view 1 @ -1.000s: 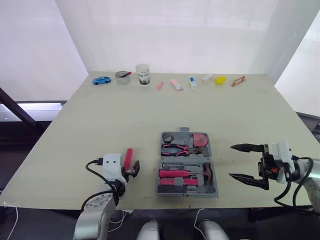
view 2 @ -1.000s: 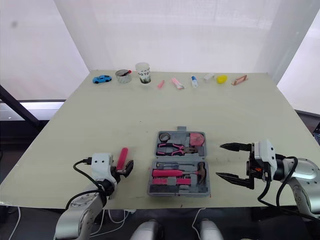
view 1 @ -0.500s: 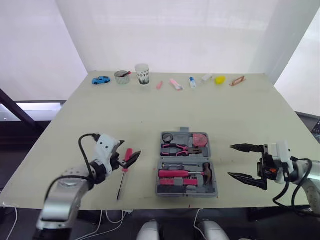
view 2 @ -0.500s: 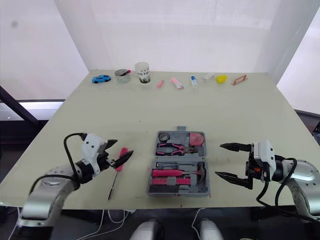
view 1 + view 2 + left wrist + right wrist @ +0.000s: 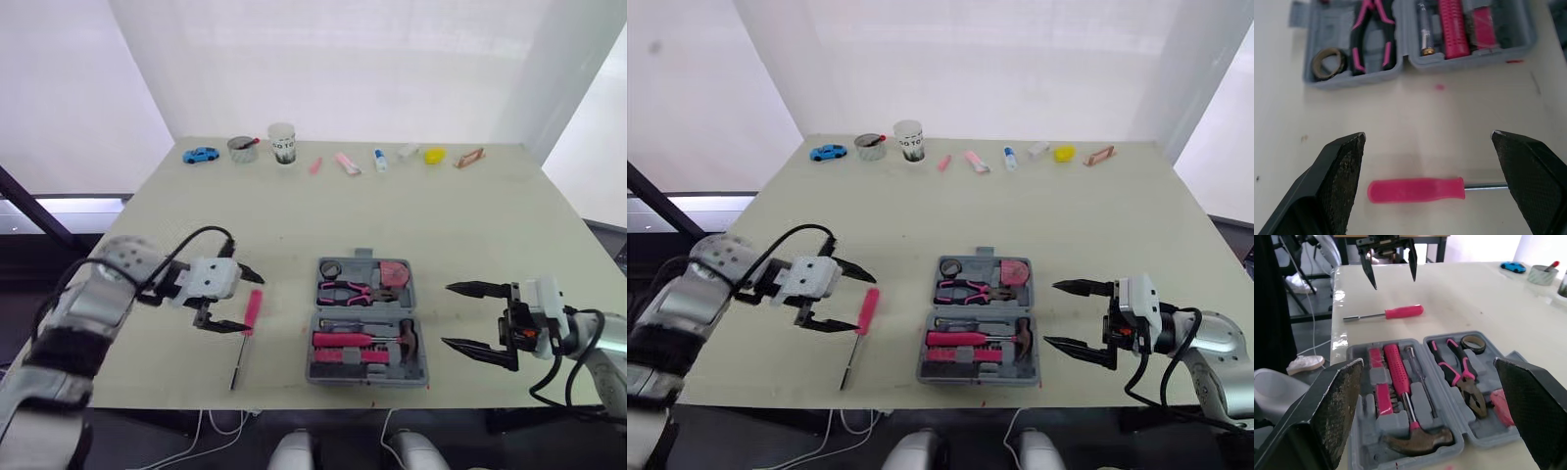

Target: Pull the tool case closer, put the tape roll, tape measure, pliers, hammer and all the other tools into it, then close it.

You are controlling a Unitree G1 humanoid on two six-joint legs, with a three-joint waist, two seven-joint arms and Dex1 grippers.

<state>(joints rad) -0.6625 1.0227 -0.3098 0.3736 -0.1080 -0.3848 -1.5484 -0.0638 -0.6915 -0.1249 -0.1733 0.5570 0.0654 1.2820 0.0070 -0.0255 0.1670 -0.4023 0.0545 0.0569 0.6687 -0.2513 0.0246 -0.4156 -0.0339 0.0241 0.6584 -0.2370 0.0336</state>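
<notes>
Your left gripper (image 5: pixel 255 305) hangs over the pink-handled screwdriver (image 5: pixel 1415 190) with its fingers spread wide and nothing in them. The right gripper (image 5: pixel 448 315) is just as wide open and empty, waiting near the front edge of the tabletop (image 5: pixel 294 225), to the right of the tool case (image 5: pixel 409 294). The case lies open at the middle of the front edge. The tape roll (image 5: pixel 329 269) and pliers (image 5: pixel 353 291) sit in its far half, and the hammer (image 5: pixel 1415 438) and pink-handled tools in the half nearest the edge. The screwdriver lies loose to the left of the case, handle toward the far edge and shaft pointing at the front edge.

The step in hand looks like picking up that screwdriver, and the approach needs one correction first. In the left wrist view the handle lies along the line between your two fingers, so closing now would pinch it end to end and probably push it away. Turn the wrist about a quarter turn, so the pads meet across the handle.

- Aim for the middle of the pink handle, not the thin shaft — the shaft would likely roll or slip out.
- Come straight down until the fingertips are just off the tabletop, then close slowly and keep the handle centred.
- Lift clear before you travel, and cross above the rim of the case, not through it.

I cannot tell which slot is free, so check that from the right wrist view before you lower. Keep the right gripper where it is, well apart from the left arm's path.
</notes>
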